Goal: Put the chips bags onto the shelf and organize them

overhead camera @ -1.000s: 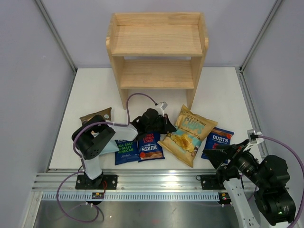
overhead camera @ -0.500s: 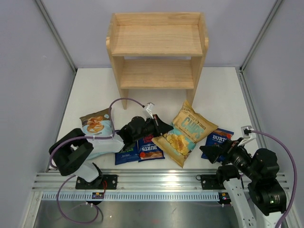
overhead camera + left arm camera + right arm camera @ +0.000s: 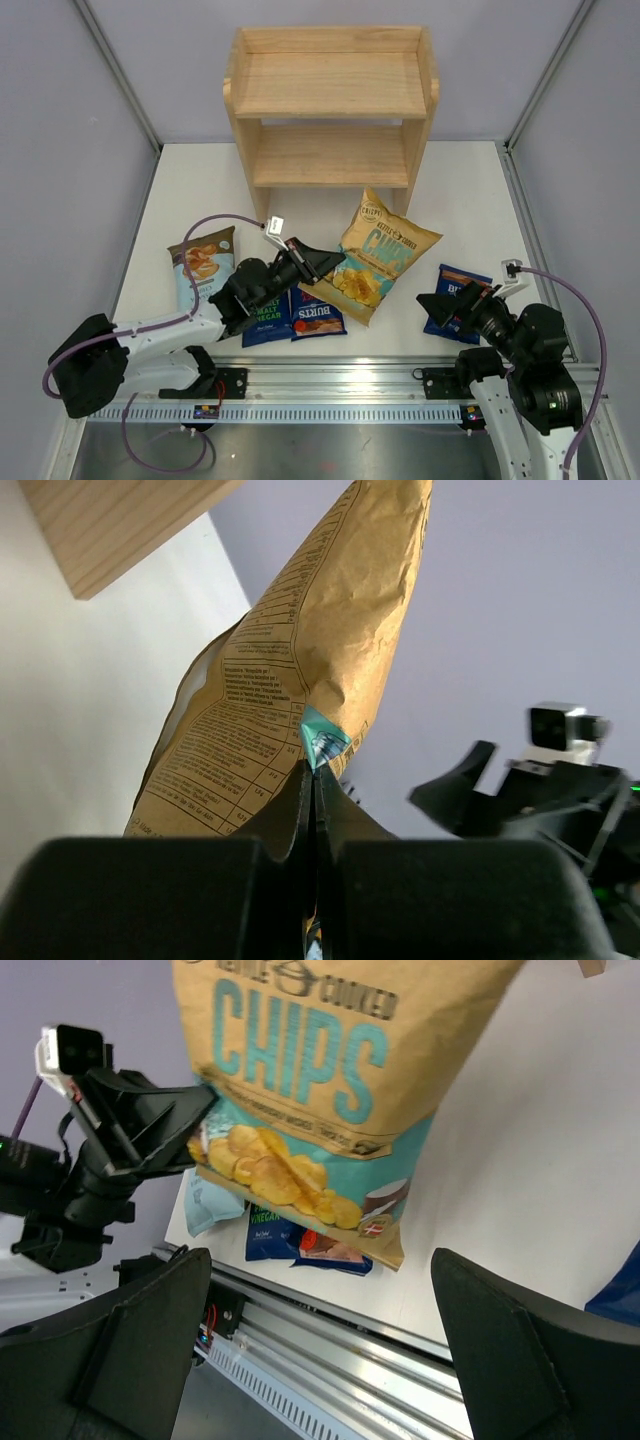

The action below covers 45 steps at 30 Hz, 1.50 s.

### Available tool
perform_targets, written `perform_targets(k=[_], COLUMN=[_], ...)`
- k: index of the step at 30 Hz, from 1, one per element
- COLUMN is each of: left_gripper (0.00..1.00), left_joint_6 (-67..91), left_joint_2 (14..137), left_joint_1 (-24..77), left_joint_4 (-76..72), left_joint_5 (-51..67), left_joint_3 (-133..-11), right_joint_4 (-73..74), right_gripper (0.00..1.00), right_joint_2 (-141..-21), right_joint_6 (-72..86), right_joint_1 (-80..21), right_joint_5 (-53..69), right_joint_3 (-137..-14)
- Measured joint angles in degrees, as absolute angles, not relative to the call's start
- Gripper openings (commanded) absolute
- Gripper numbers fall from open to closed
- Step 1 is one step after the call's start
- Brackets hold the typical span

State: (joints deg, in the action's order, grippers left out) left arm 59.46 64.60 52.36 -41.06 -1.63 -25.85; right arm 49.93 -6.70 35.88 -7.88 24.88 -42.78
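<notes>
My left gripper (image 3: 322, 262) is shut on the left edge of the yellow-and-teal chips bag (image 3: 372, 258) and holds it tilted up off the table; its brown back fills the left wrist view (image 3: 290, 670). Two dark blue BURTS bags (image 3: 298, 315) lie side by side under the left arm. The pale blue cassava bag (image 3: 203, 262) lies at the left. A third BURTS bag (image 3: 462, 295) lies at the right under my open, empty right gripper (image 3: 440, 305). The wooden shelf (image 3: 330, 110) stands at the back with both tiers bare.
A metal rail (image 3: 330, 385) runs along the near table edge. Grey walls close the sides and back. The shelf's corner shows in the left wrist view (image 3: 120, 525). The right wrist view shows the lifted bag's front (image 3: 320, 1070) and the left gripper (image 3: 150, 1120).
My left arm has risen higher and lifted the yellow-and-teal bag up and toward the shelf. The cassava bag is now uncovered. My right gripper has moved over the right BURTS bag.
</notes>
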Motion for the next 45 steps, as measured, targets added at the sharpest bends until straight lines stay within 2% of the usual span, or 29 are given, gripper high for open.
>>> perform_targets(k=[8, 15, 23, 34, 38, 40, 41, 42, 45], left_gripper=[0.0, 0.0, 0.0, 0.0, 0.0, 0.0, 0.0, 0.0, 0.01], left_joint_6=[61.1, 62.7, 63.0, 63.3, 63.4, 63.6, 63.6, 63.5, 61.3], left_joint_2=[53.3, 47.7, 47.8, 50.3, 51.7, 52.5, 52.7, 52.8, 52.8], left_joint_1=[53.5, 56.2, 60.8, 64.6, 65.5, 65.9, 66.0, 66.0, 66.0], left_joint_4=[-38.5, -38.6, -40.7, -43.9, -44.0, -44.7, -44.8, -44.8, -42.5], left_joint_5=[-3.6, -2.1, -1.0, 0.0, 1.2, 1.9, 2.0, 2.2, 2.2], left_joint_3=[-24.6, -24.8, -26.6, -29.4, -31.2, -32.0, -32.3, -32.6, -33.5], right_joint_4=[38.6, 19.9, 6.4, 0.5, -7.2, -13.0, -15.2, -16.9, -15.5], right_gripper=[0.99, 0.99, 0.99, 0.99, 0.98, 0.79, 0.62, 0.51, 0.38], right_joint_2=[-3.8, -2.9, -6.9, -1.7, -2.3, -3.5, -4.3, -5.0, -6.3], right_joint_6=[39.5, 44.5, 46.6, 44.9, 47.8, 50.3, 51.5, 52.2, 52.6], right_joint_1=[-7.9, -7.9, -7.9, -7.9, -7.9, -7.9, -7.9, -7.9, -7.9], right_joint_5=[27.6, 37.3, 44.2, 44.8, 47.1, 48.8, 49.5, 50.2, 51.5], right_joint_3=[-34.1, -28.1, -26.1, -23.7, -22.0, -21.3, -21.3, -21.4, -24.2])
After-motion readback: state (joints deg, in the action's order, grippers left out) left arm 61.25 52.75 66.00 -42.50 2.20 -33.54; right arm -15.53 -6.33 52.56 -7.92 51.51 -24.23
